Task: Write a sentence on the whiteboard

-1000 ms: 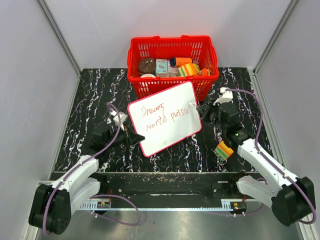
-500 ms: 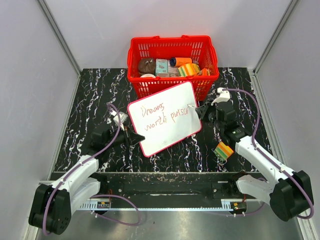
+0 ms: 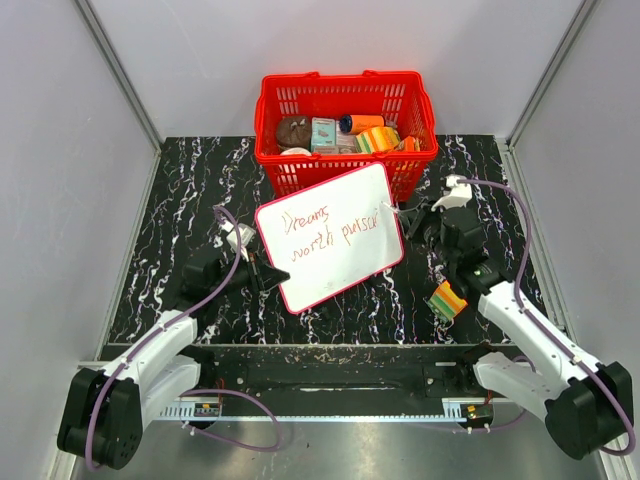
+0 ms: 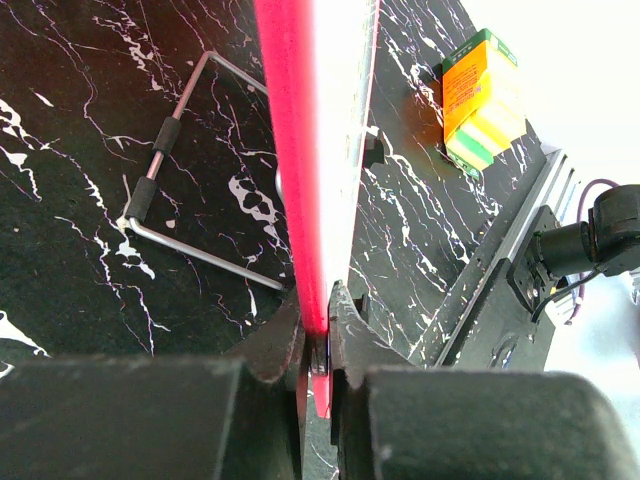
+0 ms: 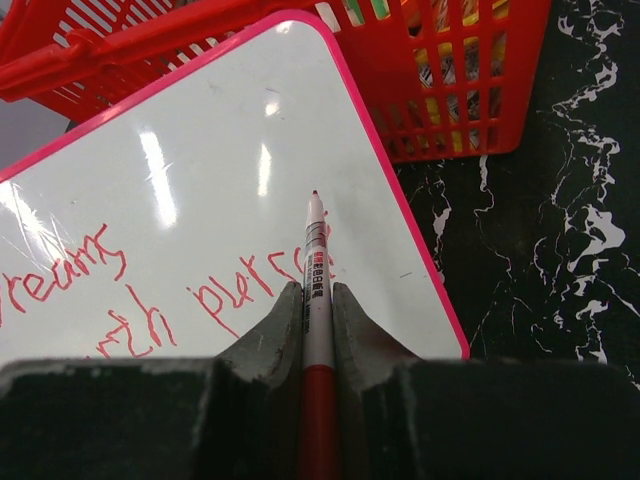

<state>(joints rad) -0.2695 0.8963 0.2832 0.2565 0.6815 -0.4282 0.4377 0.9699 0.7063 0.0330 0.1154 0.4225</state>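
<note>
The right gripper [image 5: 317, 295] has its two fingers pressed on a slim red-and-white marker [image 5: 316, 250]; the marker lies along the gap between them, and its tip points away from the wrist. The tip is over a blank part of the whiteboard [image 5: 200, 150], just past the last red letters, near the board's right edge; whether it touches the surface I cannot tell. The sentence [image 5: 240, 283] is in thin red handwriting in two lines; the upper line reads about "Dreams", the lower about "worth pursu".

The left gripper [image 4: 317, 320] pinches the pink rim of the whiteboard [image 4: 290, 150] at the lower left edge; in the left wrist view the board is seen edge-on between the closed fingers. A bent wire stand [image 4: 170, 190] lies on the black marbled table [image 3: 180, 180] behind the board.

In the top view the whiteboard [image 3: 330, 250] is tilted, between the two grippers and just in front of the red basket [image 3: 345, 90]; its upper right corner overlaps the basket's front wall. A small orange, yellow and green box [image 3: 448, 299] lies on the table near the right arm.
</note>
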